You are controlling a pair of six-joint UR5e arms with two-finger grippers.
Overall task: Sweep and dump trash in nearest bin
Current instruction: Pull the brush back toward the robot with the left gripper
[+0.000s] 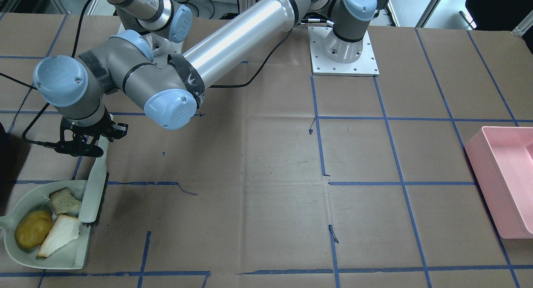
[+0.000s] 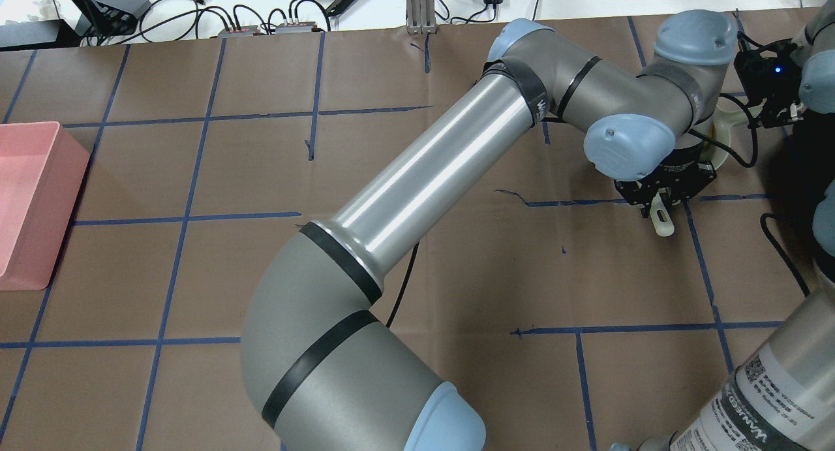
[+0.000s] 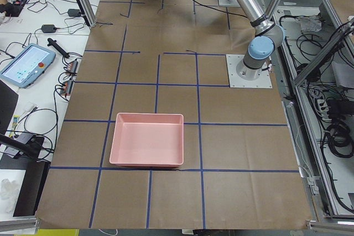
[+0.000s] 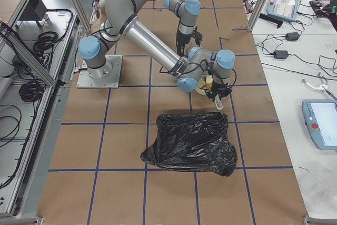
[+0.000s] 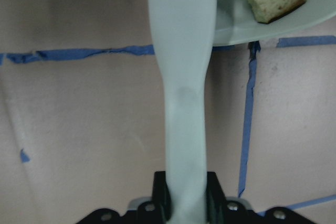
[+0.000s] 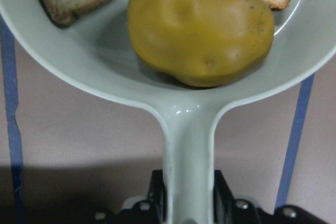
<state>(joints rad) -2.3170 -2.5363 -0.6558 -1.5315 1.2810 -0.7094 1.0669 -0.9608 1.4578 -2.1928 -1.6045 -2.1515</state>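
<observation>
Trash is sitting together in a pale green plastic dustpan (image 1: 62, 259) at the lower left of the front-facing frame. A small yellow-brown potato (image 1: 33, 229) is lying toward the handle end. Two torn pieces of white bread with brown crust (image 1: 60, 234) are lying just beside it, on the side toward the pan's open lip.

The dustpan's handle is running off the left edge there, so the right jaws are falling outside that frame. The right wrist camera is showing them clenched on that handle at the bottom of its frame, with the potato just beyond.

From overhead, the left arm's wrist is covering nearly the whole pan. Only a sliver of the pan's handle and the end of the brush handle are peeking out at the right. The right jaws are sitting among dark shapes at the far right edge and are hard to make out there.

The left jaws are grasping the long flat handle of a pale green plastic brush (image 1: 93, 188), whose head is lying along the pan's open lip beside the upper bread piece.

A crumpled black plastic bin bag (image 4: 189, 143) is resting on the brown paper-covered bench (image 1: 258, 175) near the pan, lower in the right-side frame; its contents are hidden. A pink rectangular plastic bin (image 1: 487, 184) is sitting well apart at the right edge of the front-facing frame, partly cut off.
</observation>
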